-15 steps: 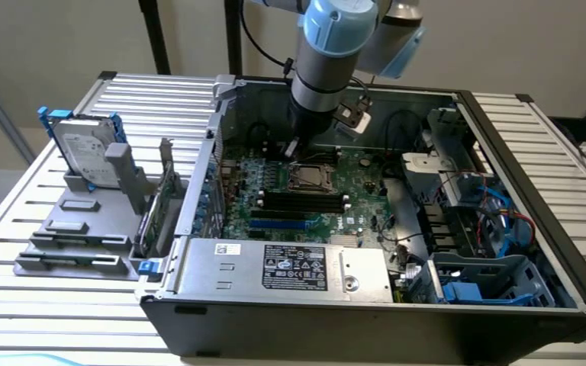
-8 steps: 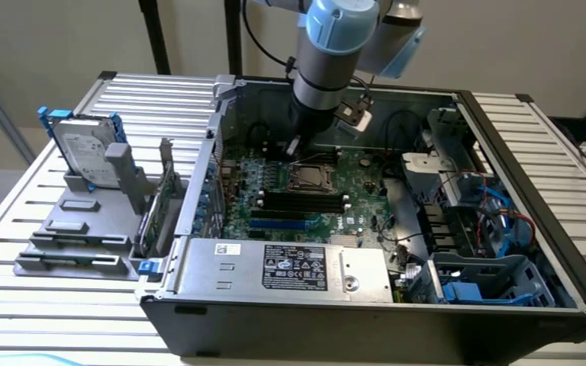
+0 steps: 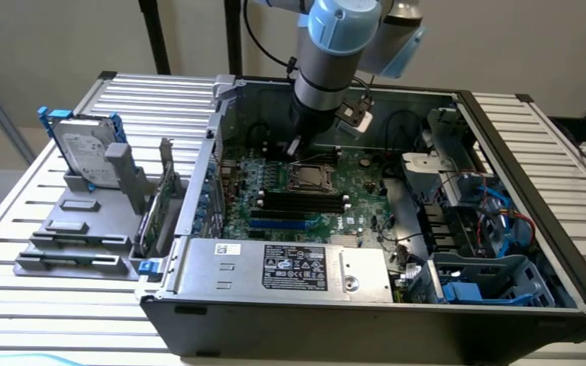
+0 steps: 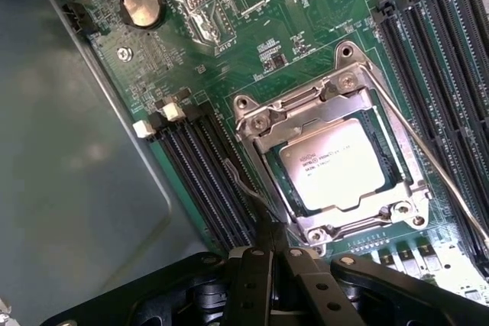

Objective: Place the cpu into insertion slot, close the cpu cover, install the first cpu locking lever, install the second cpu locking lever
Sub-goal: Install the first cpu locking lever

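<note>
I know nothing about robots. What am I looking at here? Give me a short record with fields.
Setting: open computer case on a slatted table
Gripper: down inside the case, at the edge of the socket
cpu: silvery face up, seated in the insertion slot
cpu cover: down over the cpu, framing it
Lever: a thin metal lever reaches the gripper

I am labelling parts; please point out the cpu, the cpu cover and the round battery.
cpu (image 4: 332,166): wrist view, middle of silvery face.
cpu cover (image 4: 302,117): wrist view, frame bar.
round battery (image 4: 143,4): wrist view, its centre.
</note>
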`<state>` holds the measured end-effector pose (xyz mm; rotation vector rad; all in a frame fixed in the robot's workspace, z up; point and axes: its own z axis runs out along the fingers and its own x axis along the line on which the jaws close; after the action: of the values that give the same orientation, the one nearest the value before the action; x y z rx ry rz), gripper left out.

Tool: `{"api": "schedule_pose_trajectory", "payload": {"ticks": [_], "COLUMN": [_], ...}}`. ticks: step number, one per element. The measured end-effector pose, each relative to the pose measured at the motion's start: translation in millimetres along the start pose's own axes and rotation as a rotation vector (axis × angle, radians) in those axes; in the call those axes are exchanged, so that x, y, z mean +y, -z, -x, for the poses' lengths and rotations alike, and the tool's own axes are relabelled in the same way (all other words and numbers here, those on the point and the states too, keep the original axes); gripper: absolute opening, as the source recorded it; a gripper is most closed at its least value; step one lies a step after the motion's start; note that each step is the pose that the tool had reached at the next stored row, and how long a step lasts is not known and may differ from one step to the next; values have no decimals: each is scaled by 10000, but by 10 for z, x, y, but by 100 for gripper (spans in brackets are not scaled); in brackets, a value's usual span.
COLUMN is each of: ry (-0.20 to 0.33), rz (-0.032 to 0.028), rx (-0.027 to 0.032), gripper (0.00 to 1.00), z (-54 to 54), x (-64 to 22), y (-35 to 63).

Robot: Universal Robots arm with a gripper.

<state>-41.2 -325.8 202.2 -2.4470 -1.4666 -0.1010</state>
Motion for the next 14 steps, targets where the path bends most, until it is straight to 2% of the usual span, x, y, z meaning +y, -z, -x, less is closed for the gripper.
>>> {"api": "schedule_pose_trajectory", "payload": {"ticks": [14], "ry": [-1], "rz": [0], "rx": [-5], "gripper": [11], "z": [4], "x": [17], "y": [3]}}
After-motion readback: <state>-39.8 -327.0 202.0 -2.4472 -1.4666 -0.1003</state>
